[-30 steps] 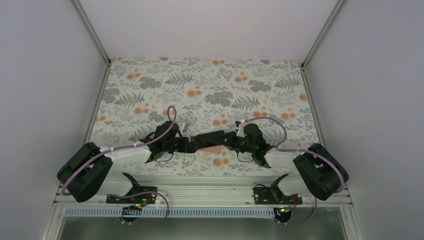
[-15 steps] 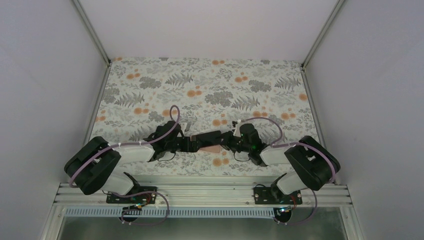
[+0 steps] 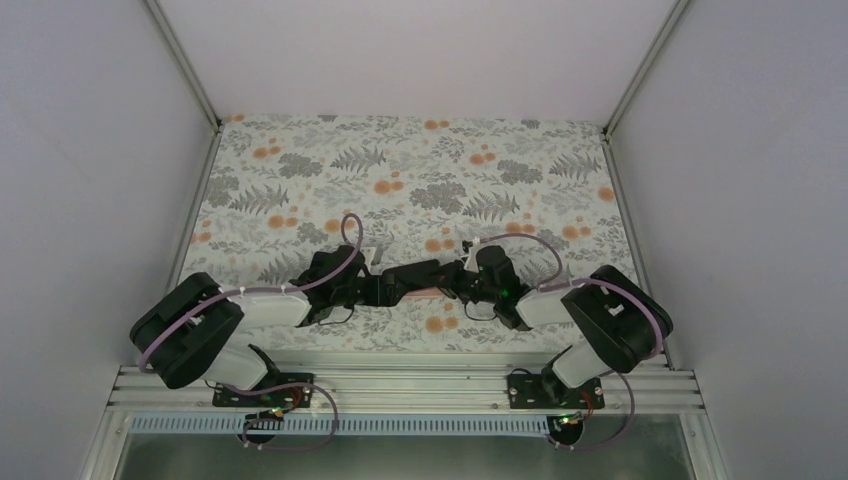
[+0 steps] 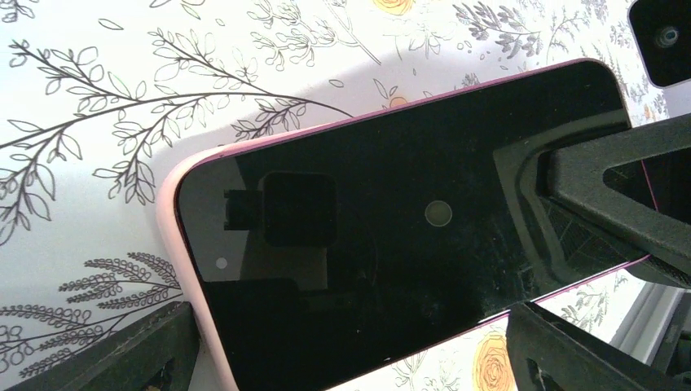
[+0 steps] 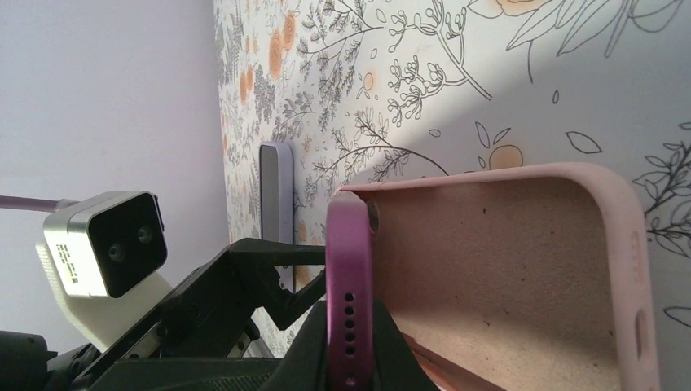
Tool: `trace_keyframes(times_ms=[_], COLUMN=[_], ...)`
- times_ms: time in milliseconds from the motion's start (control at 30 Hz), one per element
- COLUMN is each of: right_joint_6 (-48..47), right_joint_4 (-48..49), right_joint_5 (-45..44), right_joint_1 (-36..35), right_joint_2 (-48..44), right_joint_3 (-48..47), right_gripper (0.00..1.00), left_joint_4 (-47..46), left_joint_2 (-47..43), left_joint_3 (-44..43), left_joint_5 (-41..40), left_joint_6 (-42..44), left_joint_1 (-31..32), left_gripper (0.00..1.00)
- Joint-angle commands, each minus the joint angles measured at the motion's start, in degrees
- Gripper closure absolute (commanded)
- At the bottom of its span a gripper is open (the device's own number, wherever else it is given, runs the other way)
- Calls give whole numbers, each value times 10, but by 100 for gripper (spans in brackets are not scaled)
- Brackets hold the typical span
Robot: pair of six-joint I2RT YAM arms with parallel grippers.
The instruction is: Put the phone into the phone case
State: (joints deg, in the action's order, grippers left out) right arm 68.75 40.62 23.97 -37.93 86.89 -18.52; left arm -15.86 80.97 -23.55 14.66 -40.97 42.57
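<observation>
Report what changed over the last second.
The right arm's elbow swung in toward the centre, and the right gripper, shut on the phone, carried it slightly leftward toward the left gripper. The left arm's elbow drew in a little too. Unchanged: the left gripper stays open over the phone case; nothing was taken or released.

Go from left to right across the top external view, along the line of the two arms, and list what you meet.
From the left: left arm's elbow → left end effector → phone → right end effector → right arm's elbow. The phone case lies under the phone, so it is left out.
</observation>
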Motion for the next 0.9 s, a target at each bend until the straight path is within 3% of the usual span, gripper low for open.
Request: trace_keyframes(times_ms=[0,267,467,867], right_joint_6=[-14,-95,-107,-174], right_joint_4=[-7,-120,-130,-235], right_joint_5=[9,3,7,-36], right_joint_1=[-21,-14,-13,-12], right_joint_2=[27,20,32,-3], right_joint_3=[-17,-59,-65,-108], right_gripper=[96,93,90,65], left_joint_4=[5,76,104,113], left_joint_2=[3,-3,0,8], left_joint_3=[-2,-18,-27,-26], left_joint_5=[34,-14,-34,-48], left_joint_6=[4,38,51,56], left_joint_1=[16,17,16,16], left_gripper=[6,11,18,25])
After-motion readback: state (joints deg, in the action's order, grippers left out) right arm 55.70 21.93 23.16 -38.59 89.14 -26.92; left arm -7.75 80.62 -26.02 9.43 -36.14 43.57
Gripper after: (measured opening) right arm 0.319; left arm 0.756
